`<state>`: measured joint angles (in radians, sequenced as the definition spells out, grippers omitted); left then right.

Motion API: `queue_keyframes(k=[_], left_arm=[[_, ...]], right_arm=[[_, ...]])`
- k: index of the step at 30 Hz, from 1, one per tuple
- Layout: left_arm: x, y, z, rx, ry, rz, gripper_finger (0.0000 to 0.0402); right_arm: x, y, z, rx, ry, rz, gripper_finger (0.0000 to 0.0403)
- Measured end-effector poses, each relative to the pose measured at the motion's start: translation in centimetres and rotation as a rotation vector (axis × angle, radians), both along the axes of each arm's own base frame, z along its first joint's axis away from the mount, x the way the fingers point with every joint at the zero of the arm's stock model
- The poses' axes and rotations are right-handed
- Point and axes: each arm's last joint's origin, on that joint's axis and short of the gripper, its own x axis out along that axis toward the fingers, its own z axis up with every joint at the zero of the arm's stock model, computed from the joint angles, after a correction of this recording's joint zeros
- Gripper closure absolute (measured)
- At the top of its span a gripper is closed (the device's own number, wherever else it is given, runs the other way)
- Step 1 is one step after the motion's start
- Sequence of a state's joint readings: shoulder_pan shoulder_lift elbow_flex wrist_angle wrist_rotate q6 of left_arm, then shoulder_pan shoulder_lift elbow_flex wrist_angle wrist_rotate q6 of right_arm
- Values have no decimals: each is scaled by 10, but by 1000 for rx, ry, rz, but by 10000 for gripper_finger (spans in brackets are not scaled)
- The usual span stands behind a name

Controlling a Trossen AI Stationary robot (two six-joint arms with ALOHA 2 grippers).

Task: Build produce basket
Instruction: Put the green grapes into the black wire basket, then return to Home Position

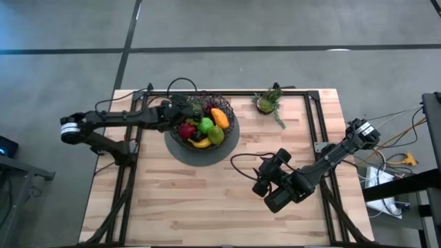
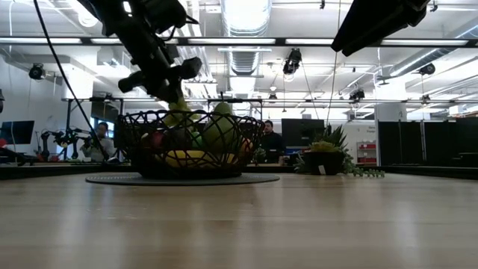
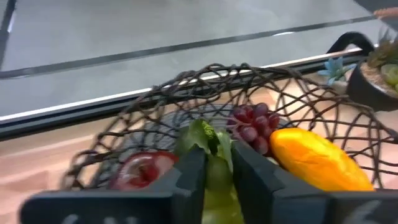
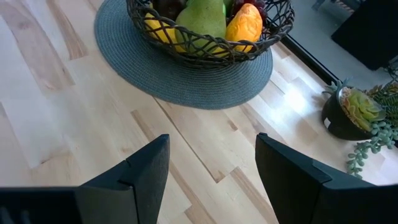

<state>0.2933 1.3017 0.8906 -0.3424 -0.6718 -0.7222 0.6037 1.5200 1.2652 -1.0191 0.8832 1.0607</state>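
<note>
Left claw [image 3: 217, 177] clamped on green fruit [image 3: 214, 171] above basket [image 1: 173, 136], near desk's far edge; loading nearly complete.

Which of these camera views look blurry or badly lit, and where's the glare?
Low view: bright ceiling lights backlight the scene, so the basket and left gripper read as dark silhouettes. Left wrist view: soft throughout, its fingers blurred around a green fruit. Right wrist view: sharp on the grey mat, light glare on wood beside the potted plant.
</note>
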Motion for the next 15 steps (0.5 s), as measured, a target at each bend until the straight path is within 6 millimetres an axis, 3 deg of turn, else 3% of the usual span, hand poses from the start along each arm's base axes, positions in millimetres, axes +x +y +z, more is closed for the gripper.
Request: queue_keyframes(k=[9, 15], left_arm=[[-33, -4, 15, -26, 69, 24, 229], [-59, -14, 39, -52, -29, -34, 201]], right_arm=[[1, 1, 1, 25, 17, 15, 182], [4, 7, 14, 91, 104, 131, 181]])
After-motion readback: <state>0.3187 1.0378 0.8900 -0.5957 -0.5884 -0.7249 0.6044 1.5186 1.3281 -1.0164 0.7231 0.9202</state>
